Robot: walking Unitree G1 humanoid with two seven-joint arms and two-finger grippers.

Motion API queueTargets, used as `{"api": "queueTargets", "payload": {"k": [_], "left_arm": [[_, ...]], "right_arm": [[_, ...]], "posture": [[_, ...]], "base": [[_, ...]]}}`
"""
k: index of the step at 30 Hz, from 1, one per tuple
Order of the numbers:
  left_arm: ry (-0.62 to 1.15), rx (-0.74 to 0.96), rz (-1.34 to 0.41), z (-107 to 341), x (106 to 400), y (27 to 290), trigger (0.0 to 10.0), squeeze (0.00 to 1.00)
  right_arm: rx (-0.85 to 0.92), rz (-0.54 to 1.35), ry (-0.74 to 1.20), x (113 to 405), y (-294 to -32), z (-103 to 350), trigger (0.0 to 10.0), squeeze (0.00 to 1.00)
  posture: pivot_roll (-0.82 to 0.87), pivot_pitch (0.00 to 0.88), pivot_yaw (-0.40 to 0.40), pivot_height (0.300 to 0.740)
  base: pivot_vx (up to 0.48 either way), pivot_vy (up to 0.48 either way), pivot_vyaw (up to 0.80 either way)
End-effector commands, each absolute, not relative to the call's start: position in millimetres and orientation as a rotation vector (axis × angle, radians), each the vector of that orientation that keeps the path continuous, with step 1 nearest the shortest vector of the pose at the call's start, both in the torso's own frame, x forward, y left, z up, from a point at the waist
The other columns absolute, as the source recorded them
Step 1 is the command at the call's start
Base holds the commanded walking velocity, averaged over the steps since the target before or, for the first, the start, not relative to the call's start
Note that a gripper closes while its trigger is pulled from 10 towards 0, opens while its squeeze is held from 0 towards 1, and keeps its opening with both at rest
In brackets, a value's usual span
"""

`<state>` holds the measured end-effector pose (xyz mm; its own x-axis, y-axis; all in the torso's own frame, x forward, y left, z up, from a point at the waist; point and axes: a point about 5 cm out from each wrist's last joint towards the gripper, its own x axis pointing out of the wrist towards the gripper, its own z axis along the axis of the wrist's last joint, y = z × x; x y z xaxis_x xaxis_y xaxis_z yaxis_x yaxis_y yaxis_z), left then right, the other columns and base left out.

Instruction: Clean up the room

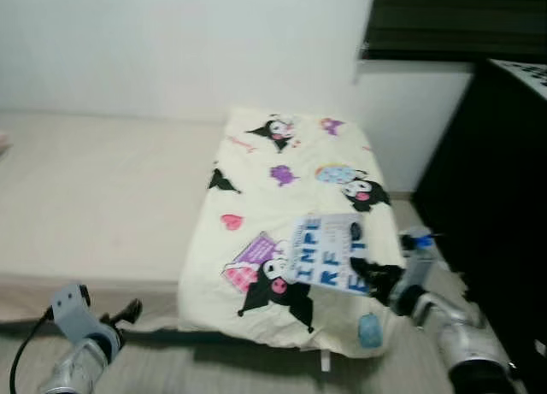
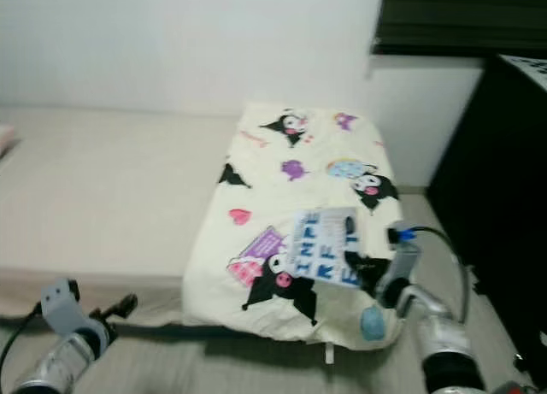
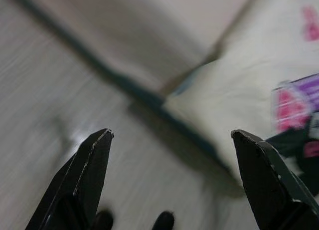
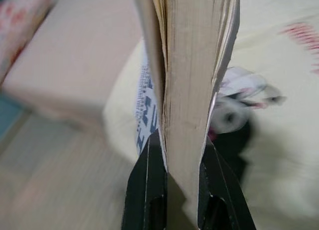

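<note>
Here | right gripper (image 4: 174, 155) clamps book (image 1: 329, 253) by its page edges over cartoon-print quilt (image 1: 282, 180) | head view shows blue-lettered cover | left gripper (image 3: 172, 140) wide open, empty, above floor (image 3: 50, 105)

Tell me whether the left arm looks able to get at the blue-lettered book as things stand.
Probably not: the left gripper hangs open, low over the floor at the bed's edge, while the blue-lettered book sits across the cream cartoon-print blanket, clamped in the right gripper.
</note>
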<state>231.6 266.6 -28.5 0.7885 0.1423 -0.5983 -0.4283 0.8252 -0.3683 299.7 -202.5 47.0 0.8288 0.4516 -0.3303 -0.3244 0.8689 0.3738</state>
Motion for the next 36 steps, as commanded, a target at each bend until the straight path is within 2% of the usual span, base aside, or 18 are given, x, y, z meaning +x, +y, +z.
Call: {"api": "queueTargets", "payload": {"k": [1, 7, 8, 13, 23, 33, 34, 35, 36], "left_arm": [[0.767, -0.477, 0.368, -62.0, 192.9, 250.0, 10.0, 0.00], [0.823, -0.469, 0.379, -72.1, 179.5, 242.6, 10.0, 0.00], [0.868, -0.440, 0.374, -78.9, 170.9, 236.7, 10.0, 0.00], [0.887, -0.407, 0.369, -81.3, 167.4, 235.3, 10.0, 0.00], [0.876, -0.367, 0.362, -78.4, 171.4, 240.2, 10.0, 0.00], [0.883, -0.368, 0.356, -80.2, 168.8, 238.2, 10.0, 0.00], [0.883, -0.367, 0.354, -80.5, 168.7, 237.3, 10.0, 0.00], [0.883, -0.369, 0.351, -80.6, 169.0, 236.2, 10.0, 0.00], [0.883, -0.369, 0.351, -80.6, 169.0, 236.2, 10.0, 0.00]], "right_arm": [[0.276, 0.473, 0.431, 298.5, -181.7, 36.9, 0.0, 0.00], [0.264, 0.536, 0.432, 298.0, -168.0, 34.7, 0.0, 0.00], [0.256, 0.602, 0.410, 298.9, -155.1, 36.1, 0.0, 0.00], [0.246, 0.623, 0.395, 300.2, -149.4, 37.6, 0.0, 0.00], [0.247, 0.589, 0.324, 312.4, -149.8, 48.6, 0.0, 0.00], [0.250, 0.593, 0.305, 312.4, -147.9, 49.5, 0.0, 0.00], [0.250, 0.579, 0.310, 313.0, -149.1, 48.8, 3.3, 0.00], [0.248, 0.560, 0.318, 313.9, -151.1, 48.0, 10.0, 0.00], [0.248, 0.560, 0.318, 313.9, -151.1, 48.0, 10.0, 0.00]], "posture": [[-0.02, 0.000, -0.036, 0.740], [-0.02, 0.000, -0.038, 0.740], [-0.02, 0.000, -0.039, 0.740], [-0.02, 0.000, -0.038, 0.740], [-0.01, 0.000, -0.025, 0.740], [-0.01, 0.000, -0.023, 0.740], [-0.01, 0.000, -0.025, 0.740], [-0.01, 0.000, -0.025, 0.740], [-0.01, 0.000, -0.025, 0.740]], "base": [[0.000, 0.000, 0.78], [0.000, 0.000, 0.78], [0.000, 0.000, 0.78], [0.219, 0.000, 0.78], [0.444, 0.000, 0.66], [0.480, 0.000, 0.47], [0.480, 0.000, 0.00], [0.480, 0.000, 0.00], [0.480, 0.000, 0.00]]}}
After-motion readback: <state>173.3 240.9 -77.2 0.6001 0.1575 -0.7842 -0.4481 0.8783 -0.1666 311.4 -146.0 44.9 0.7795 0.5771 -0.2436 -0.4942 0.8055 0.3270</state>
